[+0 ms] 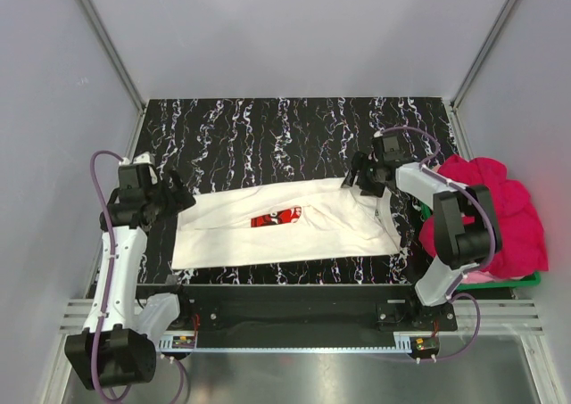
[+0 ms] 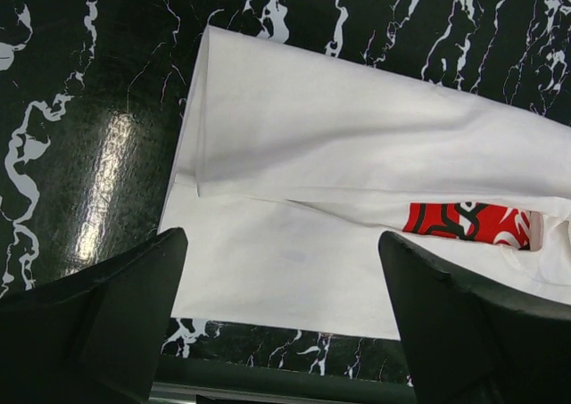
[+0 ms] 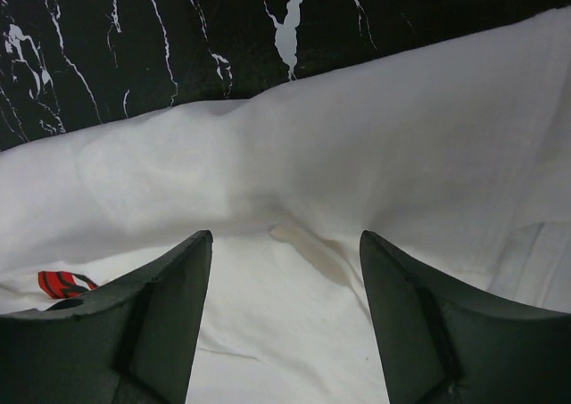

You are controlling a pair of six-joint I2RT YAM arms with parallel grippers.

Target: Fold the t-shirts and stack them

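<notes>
Both wide: left end effector (image 2: 281, 239), right end effector (image 3: 285, 236) | white t-shirt (image 1: 232, 230) soft, folded oblong | glossy marbled table (image 1: 268, 127)

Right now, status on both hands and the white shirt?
Left hand open, right hand open, neither gripping. White t-shirt folded lengthwise, flat on table. Pink t-shirts heaped far right, partly covered by the right arm.

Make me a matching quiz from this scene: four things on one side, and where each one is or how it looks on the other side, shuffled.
Things:
1. white t-shirt
2. pink t-shirts
3. left gripper
4. right gripper

Descriptions:
A. open, above the white t-shirt's right end
B. heaped at the right edge
C. laid out long, a bit of red print showing
D. open, above the white t-shirt's left end

Pairs: 1-C, 2-B, 3-D, 4-A
</notes>
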